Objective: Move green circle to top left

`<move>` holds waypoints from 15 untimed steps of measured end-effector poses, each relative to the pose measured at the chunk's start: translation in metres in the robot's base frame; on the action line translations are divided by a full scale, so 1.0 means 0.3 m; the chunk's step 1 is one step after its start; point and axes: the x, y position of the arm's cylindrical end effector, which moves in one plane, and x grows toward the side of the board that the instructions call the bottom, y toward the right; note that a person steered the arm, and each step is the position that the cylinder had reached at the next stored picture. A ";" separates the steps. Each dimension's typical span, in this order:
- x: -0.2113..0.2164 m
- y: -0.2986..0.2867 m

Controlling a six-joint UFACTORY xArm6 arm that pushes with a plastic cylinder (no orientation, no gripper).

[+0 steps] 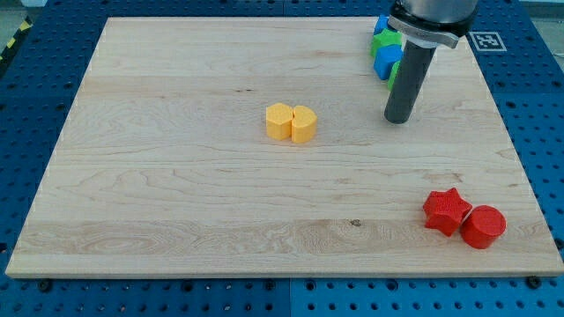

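My tip (399, 120) rests on the wooden board (176, 176) near the view's top right. Just above and behind the rod is a cluster of blue and green blocks. A green block (382, 42) and blue blocks (386, 60) show, partly hidden by the rod, so their shapes cannot be made out. Which of them is the green circle cannot be told. The tip is just below this cluster, toward the view's bottom.
Two yellow blocks (291, 122) sit touching near the board's middle. A red star (446, 210) and a red cylinder (483, 226) sit together at the view's bottom right. A marker tag (486, 40) lies off the board at the top right.
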 end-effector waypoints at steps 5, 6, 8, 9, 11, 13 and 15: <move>-0.204 0.289; -0.204 0.223; -0.209 -0.013; -0.213 -0.105; -0.214 -0.239; -0.270 -0.369; -0.290 -0.558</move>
